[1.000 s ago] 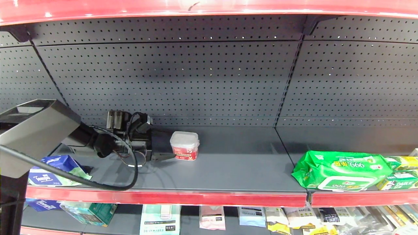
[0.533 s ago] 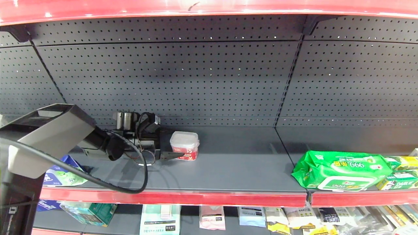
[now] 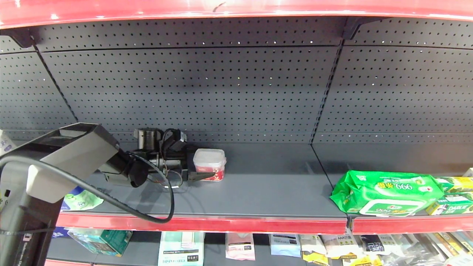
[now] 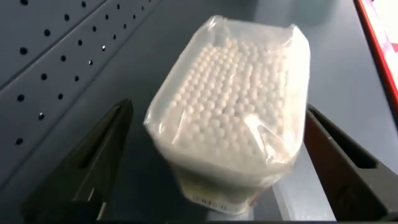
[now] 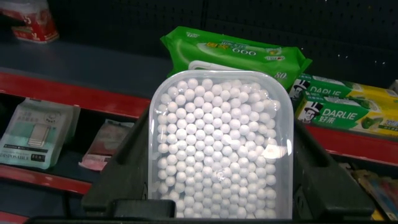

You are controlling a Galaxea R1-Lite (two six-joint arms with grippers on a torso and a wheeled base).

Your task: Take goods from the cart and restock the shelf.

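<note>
Now my left tool [image 3: 201, 170] has slid further along the shelf [image 3: 258, 192] than a second ago. Its near finger [image 3: 202, 176], which then stopped short of the tub [image 3: 209, 162], now reaches alongside the tub's front. The tub itself has not moved. It stands upright on the shelf between that tool's fingers, which are spread apart, one on each side with a gap showing in the wrist view. My arm now hides more of the blue and green pack [image 3: 79, 197] behind the tool at the shelf's front edge.

My right tool [image 5: 221, 163] is clamped on a second tub [image 5: 221, 143] of white swabs, held in front of the shelving.

The shelf is dark grey with a red front strip [image 3: 199, 223] and a perforated back panel [image 3: 207, 88] just beyond the left tool. Well away from that tool, past the tub, a green pack [image 3: 386, 192] lies flat at the front edge, with boxes [image 3: 452, 201] touching its far side. Below the left tool, a lower shelf carries packets [image 3: 240, 245].
</note>
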